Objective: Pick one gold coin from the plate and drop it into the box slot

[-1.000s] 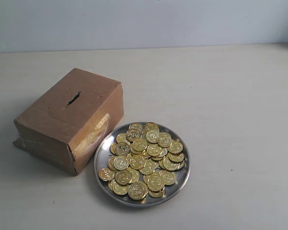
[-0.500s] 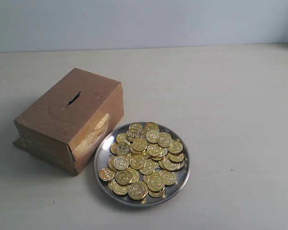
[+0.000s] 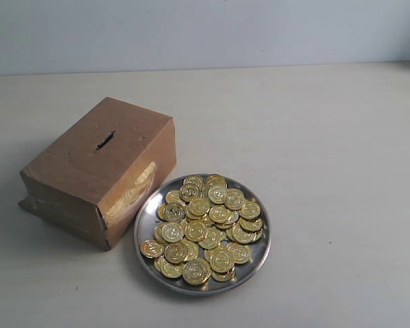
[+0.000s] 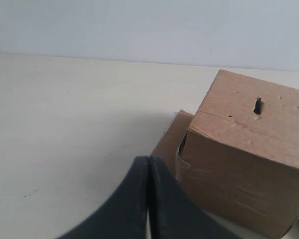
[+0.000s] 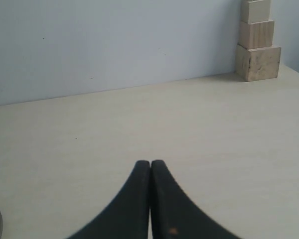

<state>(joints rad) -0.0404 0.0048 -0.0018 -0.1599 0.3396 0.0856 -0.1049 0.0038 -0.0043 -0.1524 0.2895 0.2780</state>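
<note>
Since the thin, slick gold coins (image 3: 205,229) overlapped on the plate (image 3: 139,225) at lower centre, an edge pinch seemed wisest; left gripper (image 4: 148,167) and right gripper (image 5: 150,169) sat closed, empty.

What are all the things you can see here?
box: one, brown cardboard with shiny tape, on the table left of the plate
slot: one, dark, in the box's top
plate: one, silver, beside the box
gold coins: a heap, too overlapped to count, gold, on the plate
wooden blocks: at least three, pale wood, stacked at the table's far edge, seen only by the right wrist camera
table: one, cream
wall: pale blue-grey, behind the table
left claw: one, black, shut, empty, near the box
right claw: one, black, shut, empty, over bare table
</note>
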